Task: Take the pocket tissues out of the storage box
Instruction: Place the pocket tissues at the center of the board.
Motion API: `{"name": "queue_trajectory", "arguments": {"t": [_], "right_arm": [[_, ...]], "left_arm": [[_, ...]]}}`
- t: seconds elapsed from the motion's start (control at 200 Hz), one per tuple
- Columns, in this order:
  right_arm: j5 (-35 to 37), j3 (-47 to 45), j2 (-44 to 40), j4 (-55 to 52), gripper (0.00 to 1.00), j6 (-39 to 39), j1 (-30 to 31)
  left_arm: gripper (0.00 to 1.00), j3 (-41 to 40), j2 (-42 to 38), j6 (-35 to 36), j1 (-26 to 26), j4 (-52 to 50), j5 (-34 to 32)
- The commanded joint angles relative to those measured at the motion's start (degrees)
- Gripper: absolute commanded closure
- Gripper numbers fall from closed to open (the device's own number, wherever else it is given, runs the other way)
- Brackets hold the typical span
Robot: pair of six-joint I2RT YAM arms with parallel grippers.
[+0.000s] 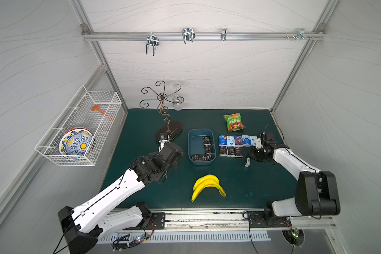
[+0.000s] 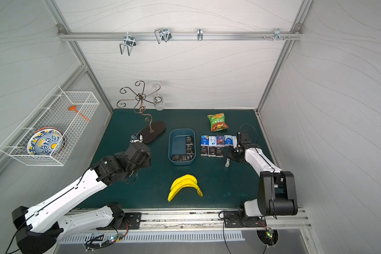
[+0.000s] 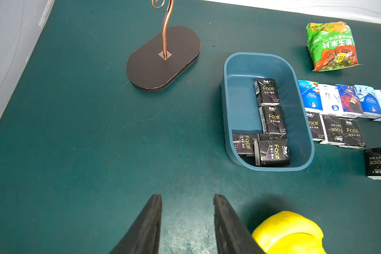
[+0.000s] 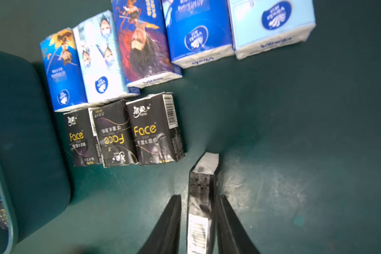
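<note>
Left claw [image 3: 187,195] slightly open, empty, above dark green bench [image 1: 141,193], right claw [image 4: 199,196] narrowly parted around black pocket tissue pack [image 4: 204,176], grip unclear, more black packs [image 3: 271,118] in shallow blue-grey plastic storage box [image 3: 229,66], rowed blue and black packs [image 1: 231,145] just right of it

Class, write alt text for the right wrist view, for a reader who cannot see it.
The right gripper straddles a black tissue pack standing on edge on the green mat. Past it, three black packs lie in a row, with five blue-and-white packs lined up behind them. The wall of the box shows beside them.
</note>
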Motion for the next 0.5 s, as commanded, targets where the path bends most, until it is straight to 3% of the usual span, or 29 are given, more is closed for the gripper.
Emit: {"name": "queue_trajectory", "arguments": {"t": [0.0,0.355,0.495], "right_arm": [[-0.02,-0.3,0.31,-0.99,0.66,-0.16,0.28],[0.92,-1.04,3.65,0.04,0.75,-0.77,1.16],[3.72,-0.12,2.93,-0.8,0.7,-0.34,3.87]], "left_arm": [[0.57,2.92,-0.89,0.35,-0.11,1.92,0.17],[0.57,3.31,-0.95,0.17,-0.08,1.72,0.66],[0.57,3.2,-0.85,-0.05,-0.12,1.81,0.9]]}}
